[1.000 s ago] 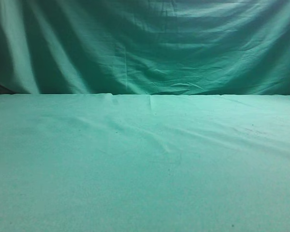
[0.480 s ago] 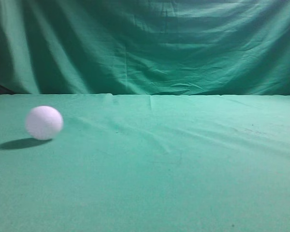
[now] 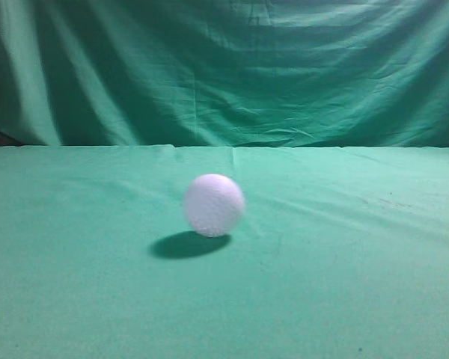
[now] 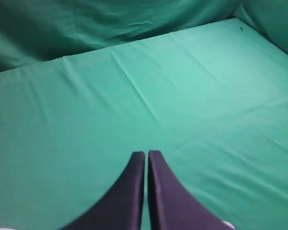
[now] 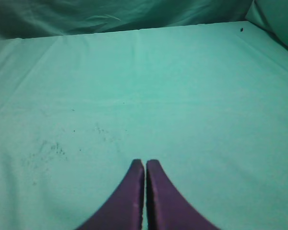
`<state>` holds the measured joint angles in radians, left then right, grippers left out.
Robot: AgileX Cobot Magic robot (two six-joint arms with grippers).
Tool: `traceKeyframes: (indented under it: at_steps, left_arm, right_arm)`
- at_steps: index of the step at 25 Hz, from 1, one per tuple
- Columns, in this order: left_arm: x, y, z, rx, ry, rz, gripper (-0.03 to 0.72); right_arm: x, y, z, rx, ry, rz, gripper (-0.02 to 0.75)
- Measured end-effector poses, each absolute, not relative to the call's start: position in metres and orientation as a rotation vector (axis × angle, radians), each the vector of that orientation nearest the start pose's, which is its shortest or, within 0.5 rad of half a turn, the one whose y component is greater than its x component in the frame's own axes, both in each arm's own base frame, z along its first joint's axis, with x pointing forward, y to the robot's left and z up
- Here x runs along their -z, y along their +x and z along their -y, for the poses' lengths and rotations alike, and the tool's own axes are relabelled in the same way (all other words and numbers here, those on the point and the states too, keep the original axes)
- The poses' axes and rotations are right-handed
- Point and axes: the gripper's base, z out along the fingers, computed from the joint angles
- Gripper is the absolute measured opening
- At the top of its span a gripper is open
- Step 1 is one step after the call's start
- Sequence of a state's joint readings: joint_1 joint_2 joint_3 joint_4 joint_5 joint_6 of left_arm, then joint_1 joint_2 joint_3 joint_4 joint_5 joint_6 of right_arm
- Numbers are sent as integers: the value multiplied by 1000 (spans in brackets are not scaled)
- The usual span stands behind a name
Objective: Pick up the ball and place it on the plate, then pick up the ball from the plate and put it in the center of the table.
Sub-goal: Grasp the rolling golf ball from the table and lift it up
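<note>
A draped green backdrop curtain [image 3: 224,71] with many folds closes the room behind. In front of it the table [image 3: 359,299] spreads wide, its green cloth slightly wrinkled, with a few small dark specks in the right wrist view. The ball [image 3: 214,205], white and dimpled, is near the middle of the table; its shadow [image 3: 188,244] lies a little below and left, so it is perhaps slightly above the cloth. The left end effector [image 4: 146,154] and the right end effector [image 5: 145,163] both have their fingers pressed together, holding nothing.

Draped green backdrop curtain [image 3: 232,71] in deep folds, dim at upper corners, soft even light
</note>
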<state>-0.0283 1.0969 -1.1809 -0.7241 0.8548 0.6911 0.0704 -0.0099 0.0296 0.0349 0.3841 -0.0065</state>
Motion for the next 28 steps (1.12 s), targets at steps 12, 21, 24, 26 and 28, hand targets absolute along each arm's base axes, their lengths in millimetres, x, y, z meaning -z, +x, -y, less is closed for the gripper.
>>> traceKeyframes:
  at_steps: [12, 21, 24, 26, 28]
  left_arm:
    - [-368, 124, 54, 375, 512, -1795, 0]
    - [-316, 91, 44, 338, 462, -1781, 0]
    - [-302, 91, 43, 312, 478, -1813, 0]
    - [-294, 92, 41, 278, 487, -1830, 0]
    - [-288, 93, 40, 250, 491, -1839, 0]
  right_arm:
    - [-187, 56, -7, -248, 96, -1695, 0]
    - [-205, 56, -4, -267, 143, -1498, 0]
    - [-219, 53, -5, -248, 103, -1523, 0]
    - [-232, 50, -7, -204, 42, -1579, 0]
    - [-244, 50, -8, -176, 2, -1691, 0]
